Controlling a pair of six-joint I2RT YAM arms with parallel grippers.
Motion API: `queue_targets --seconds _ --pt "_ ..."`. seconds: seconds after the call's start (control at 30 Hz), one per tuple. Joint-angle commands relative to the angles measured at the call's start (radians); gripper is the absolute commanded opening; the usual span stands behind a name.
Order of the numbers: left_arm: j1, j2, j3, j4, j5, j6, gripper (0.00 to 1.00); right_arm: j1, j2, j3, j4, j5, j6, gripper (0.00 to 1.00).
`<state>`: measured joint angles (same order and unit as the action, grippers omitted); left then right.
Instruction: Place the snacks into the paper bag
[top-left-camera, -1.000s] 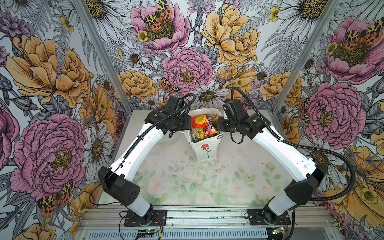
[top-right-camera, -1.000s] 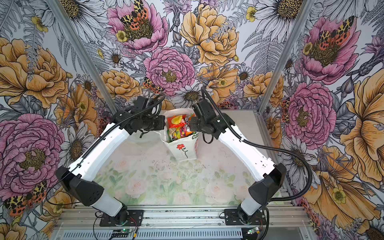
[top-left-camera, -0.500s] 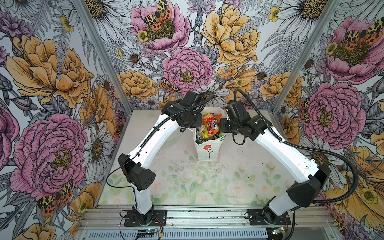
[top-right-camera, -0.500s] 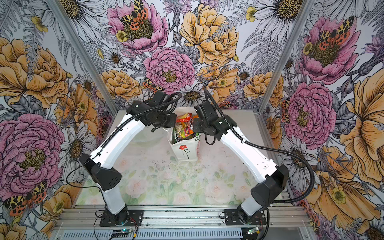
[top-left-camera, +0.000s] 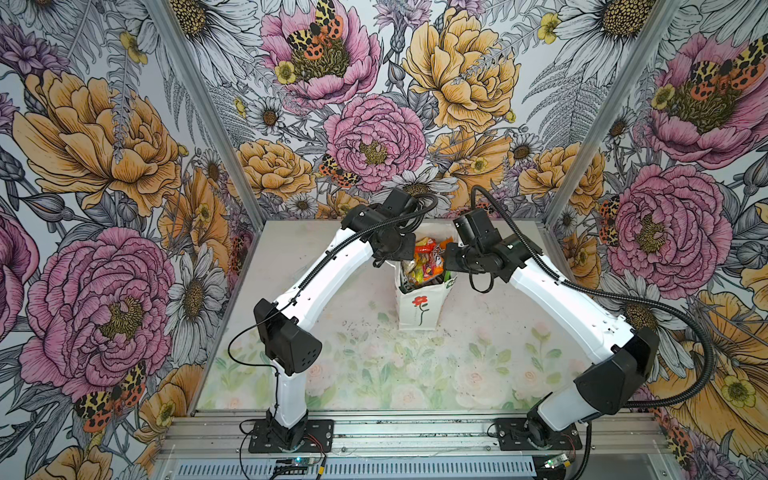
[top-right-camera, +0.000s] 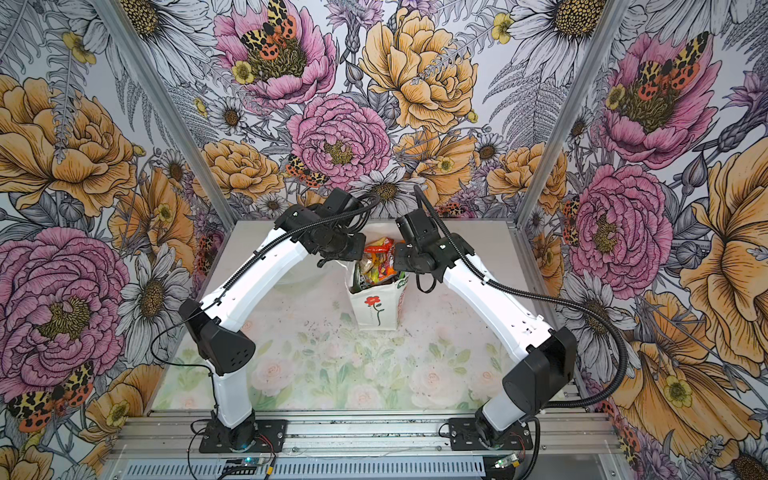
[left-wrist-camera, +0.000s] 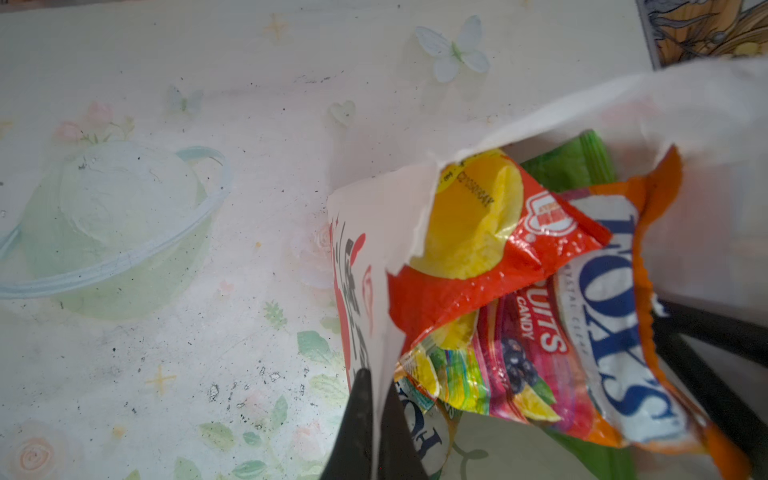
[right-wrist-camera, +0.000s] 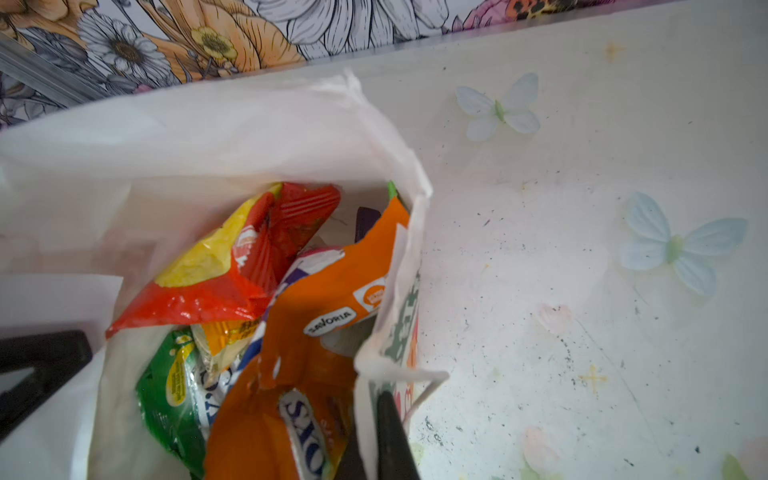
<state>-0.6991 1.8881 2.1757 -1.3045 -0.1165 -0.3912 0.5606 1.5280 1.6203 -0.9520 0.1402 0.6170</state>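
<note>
Pale floral table (top-left-camera: 374, 365), paper bag (top-left-camera: 419, 309) standing upright, green printed design nearby

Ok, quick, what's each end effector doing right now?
Left end effector: closed, pinching the bag rim.
Right end effector: closed, pinching the bag's opposite rim.

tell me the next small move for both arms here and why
Probably open both jaws and let the bag go. The left gripper and right gripper are each shut on the rim of the paper bag, the bag stands upright, and the snacks already fill it to the top. No loose packet shows in either top view, so the holding seems done.
</note>
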Motion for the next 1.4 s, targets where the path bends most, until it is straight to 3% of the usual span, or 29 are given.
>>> queue_targets --seconds 0.0,0.33,0.4,0.7,0.83,1.0,1.17,1.37 --pt "0.017 -0.078 -0.035 0.083 -0.015 -0.032 0.00 -0.015 -0.080 0.007 0.071 0.036 0.005 0.00" --pt "0.012 0.040 -0.031 0.080 0.069 -0.041 0.00 -0.062 0.010 -0.091 0.088 -0.034 0.013 0.00" --pt "0.011 0.045 -0.024 0.082 0.075 -0.044 0.05 -0.070 0.005 -0.087 0.088 -0.036 0.009 0.00" --pt "0.010 0.005 0.002 0.082 0.019 -0.048 0.57 -0.076 -0.017 -0.054 0.088 -0.077 -0.002 0.52" --pt "0.006 -0.031 -0.008 0.083 -0.043 -0.051 0.75 -0.076 -0.028 -0.040 0.087 -0.096 0.002 0.67" --pt "0.006 -0.086 -0.016 0.084 -0.073 -0.043 0.86 -0.082 -0.056 -0.010 0.085 -0.127 0.002 0.77" --pt "0.001 -0.145 -0.032 0.114 -0.066 -0.016 0.91 -0.102 -0.098 0.003 0.078 -0.118 -0.001 0.83" --pt "0.026 -0.223 -0.155 0.230 -0.006 -0.022 0.91 -0.128 -0.143 -0.015 0.081 -0.114 0.002 0.84"
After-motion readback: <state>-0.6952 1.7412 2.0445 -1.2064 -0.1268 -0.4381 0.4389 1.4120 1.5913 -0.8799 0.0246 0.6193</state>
